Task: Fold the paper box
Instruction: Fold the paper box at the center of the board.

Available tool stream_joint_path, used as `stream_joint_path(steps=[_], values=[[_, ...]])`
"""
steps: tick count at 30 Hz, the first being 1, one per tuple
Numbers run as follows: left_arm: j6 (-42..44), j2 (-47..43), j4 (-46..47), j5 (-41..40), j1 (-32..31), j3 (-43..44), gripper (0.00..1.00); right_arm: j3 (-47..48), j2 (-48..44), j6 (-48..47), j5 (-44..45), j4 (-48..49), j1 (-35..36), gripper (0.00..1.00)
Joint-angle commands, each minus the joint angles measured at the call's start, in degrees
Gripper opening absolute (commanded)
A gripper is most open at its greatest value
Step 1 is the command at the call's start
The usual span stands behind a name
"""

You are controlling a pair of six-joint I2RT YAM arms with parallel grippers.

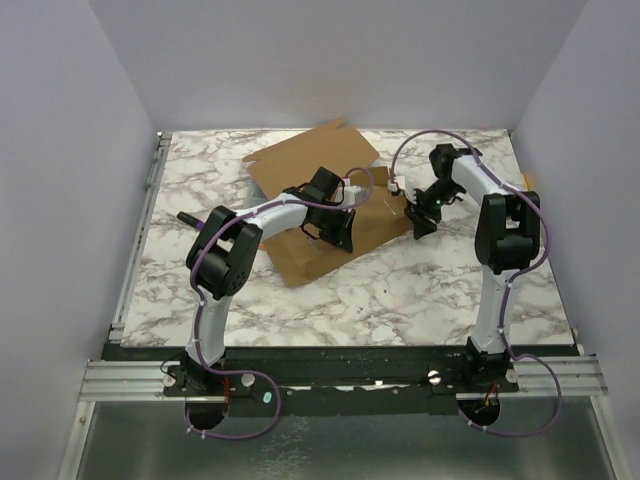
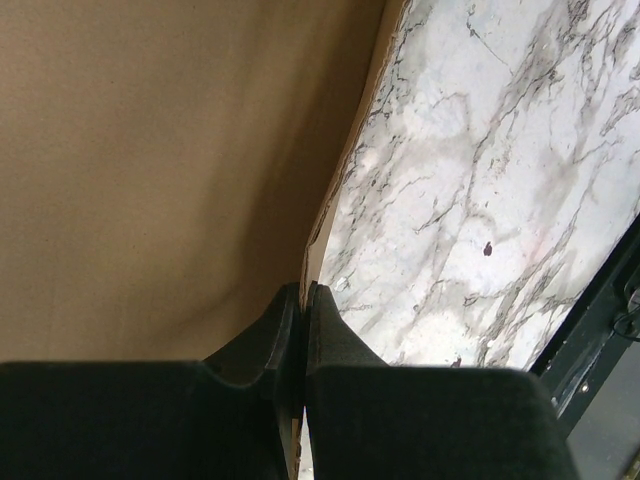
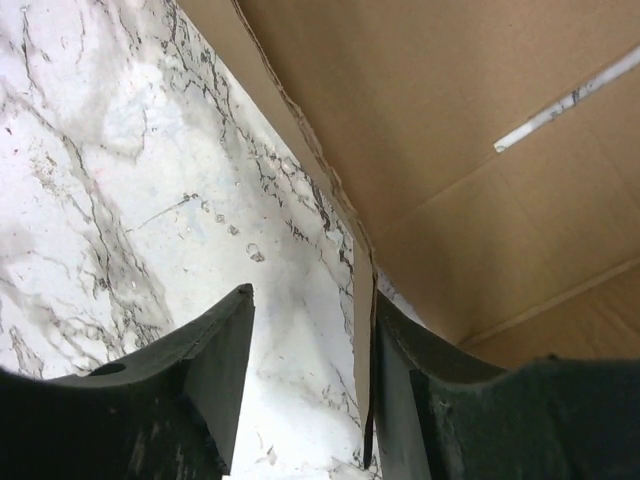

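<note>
Paper box [image 1: 312,152] on marble table [image 1: 400,290], edge pinched in left gripper [image 2: 303,298], right gripper [image 3: 312,322] open around the same edge

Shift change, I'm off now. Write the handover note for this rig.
Left gripper: shut on an edge of the box.
Right gripper: open, with the same box edge between its fingers, close to one finger, not clamped.
Box: on the table, far middle, between the two grippers.
Done: both grippers are at the cardboard; no finished box shape shows.
Left: close the right gripper, fold up the walls, and tuck the tabs.
</note>
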Motion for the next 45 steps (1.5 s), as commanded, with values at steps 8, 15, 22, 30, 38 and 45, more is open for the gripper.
stream_joint_path(steps=[8,15,22,30,38,45], values=[[2.1,1.1,-5.1,-7.2,0.8,0.4,0.02,4.9,-10.2,10.8,-8.9,7.3,0.5,0.64],[2.0,1.6,-5.3,-7.2,0.7,0.8,0.02,-3.4,-9.8,13.4,-13.3,10.5,5.2,0.31],[2.0,1.6,-5.3,-7.2,0.7,1.1,0.02,-8.8,-6.9,24.7,-10.8,22.6,5.6,0.17],[1.8,1.6,-5.3,-7.7,0.7,1.4,0.05,-10.8,-3.9,34.8,-4.6,32.7,5.6,0.17],[0.8,-0.1,-5.1,-11.2,0.7,2.5,0.16,-10.3,0.4,36.8,-1.6,33.0,5.7,0.17],[-0.8,-4.3,-2.8,-15.9,0.7,1.9,0.23,-9.4,2.4,37.4,-1.0,32.5,5.7,0.17]])
